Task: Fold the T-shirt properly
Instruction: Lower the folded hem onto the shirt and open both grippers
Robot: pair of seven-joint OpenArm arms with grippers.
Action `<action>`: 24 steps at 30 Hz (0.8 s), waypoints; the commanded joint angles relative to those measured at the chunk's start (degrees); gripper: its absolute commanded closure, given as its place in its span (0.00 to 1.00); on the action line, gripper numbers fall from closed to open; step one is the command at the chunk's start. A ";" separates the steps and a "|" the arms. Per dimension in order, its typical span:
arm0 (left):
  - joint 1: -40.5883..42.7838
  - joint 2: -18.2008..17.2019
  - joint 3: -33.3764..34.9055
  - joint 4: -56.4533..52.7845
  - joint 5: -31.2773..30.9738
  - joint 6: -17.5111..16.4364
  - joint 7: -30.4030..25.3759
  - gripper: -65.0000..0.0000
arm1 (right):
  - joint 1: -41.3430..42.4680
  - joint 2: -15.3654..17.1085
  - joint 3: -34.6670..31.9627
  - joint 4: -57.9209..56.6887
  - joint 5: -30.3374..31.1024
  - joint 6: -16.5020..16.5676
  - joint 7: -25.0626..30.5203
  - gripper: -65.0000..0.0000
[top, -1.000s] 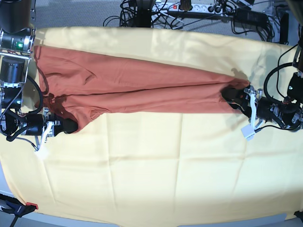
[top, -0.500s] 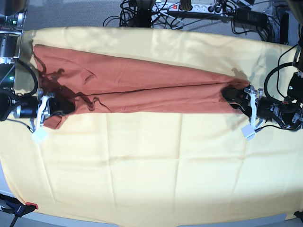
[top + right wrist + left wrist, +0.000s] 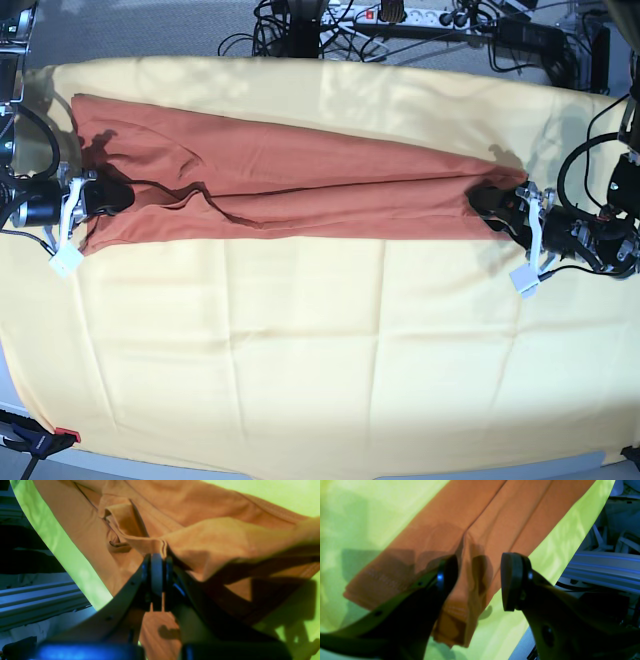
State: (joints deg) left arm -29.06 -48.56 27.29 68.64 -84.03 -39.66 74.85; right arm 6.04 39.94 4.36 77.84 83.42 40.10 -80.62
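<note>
I see one rust-orange thin T-shirt folded lengthwise on one yellow cloth | right gripper pinching its hem | left gripper spread.

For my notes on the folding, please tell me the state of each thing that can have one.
T-shirt: folded into a long narrow band, lying flat across the yellow cloth.
Right gripper: shut on the T-shirt's edge, fabric pinched and lifted.
Left gripper: open, jaws apart over the T-shirt's end, holding nothing.
Yellow cloth: spread flat under the T-shirt.
</note>
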 commanded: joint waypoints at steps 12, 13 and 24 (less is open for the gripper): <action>-1.46 -3.10 -0.74 0.61 -0.97 -0.34 -0.33 0.54 | -1.29 3.89 0.50 0.81 1.58 -0.10 0.62 1.00; -1.46 -3.32 -0.74 0.61 -0.97 -0.34 -0.44 0.54 | -2.05 3.87 0.50 0.81 1.58 -0.10 0.62 1.00; -1.99 -4.22 -0.74 0.63 -0.97 -0.34 -0.68 0.54 | -2.86 4.59 0.50 0.85 1.58 -0.10 0.62 0.83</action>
State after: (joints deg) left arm -29.28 -51.35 27.31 68.64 -84.03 -39.66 74.78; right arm 2.04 42.72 4.32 77.84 83.44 40.10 -80.40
